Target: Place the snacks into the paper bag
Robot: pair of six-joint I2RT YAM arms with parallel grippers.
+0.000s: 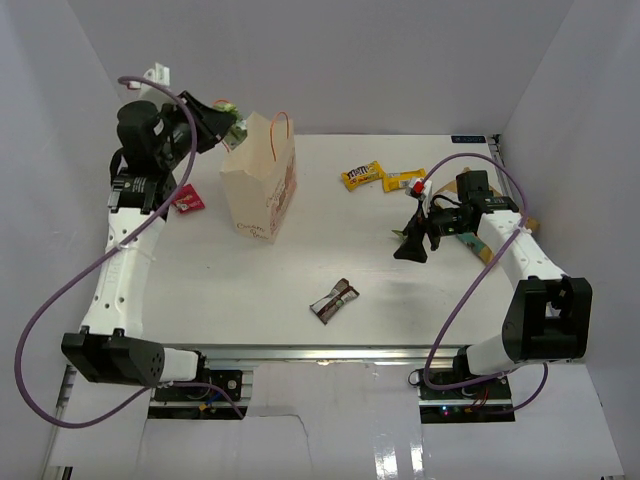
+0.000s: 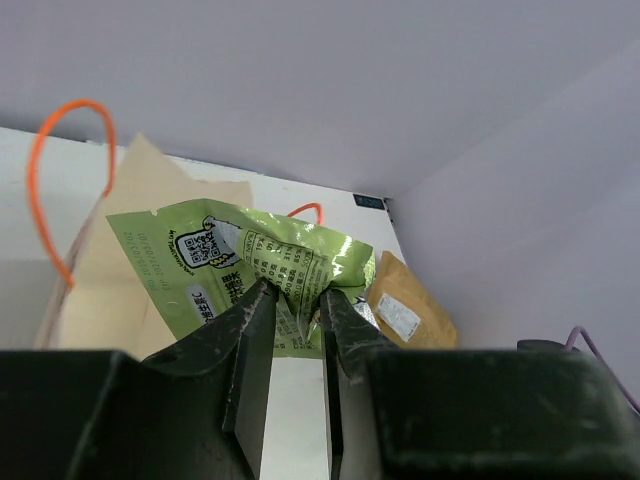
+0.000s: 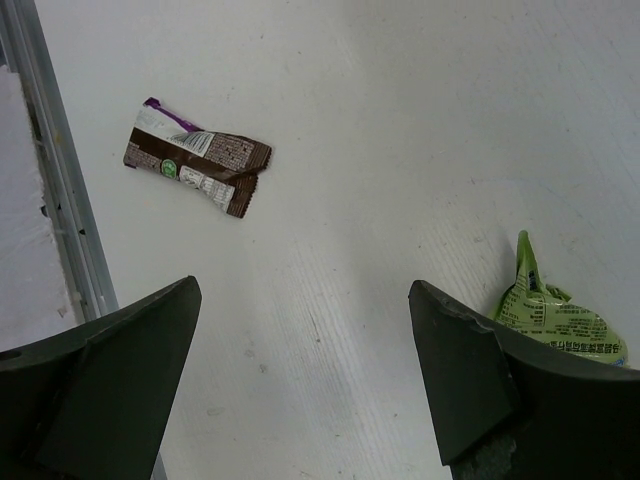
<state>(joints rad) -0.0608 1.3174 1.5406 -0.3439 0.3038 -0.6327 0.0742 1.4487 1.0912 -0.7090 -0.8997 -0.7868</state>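
Jaws of the left gripper (image 2: 296, 298) clamp the green packet (image 2: 270, 255) by the paper bag (image 1: 258, 192), far left corner (poised to drop in); right gripper (image 3: 302, 292) gapes, empty.

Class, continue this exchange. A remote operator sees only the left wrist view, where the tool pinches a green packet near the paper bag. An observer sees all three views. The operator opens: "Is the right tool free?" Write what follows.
Observer: Yes, the right tool is open and holds nothing.
Operator: My left tool holds a green packet. Is there another?
Observer: Yes, a second green packet lies on the table, close by one finger of the right tool.
Operator: Does anything lie left of the bag?
Observer: A pink-red packet lies on the table left of the paper bag, beside the left arm.
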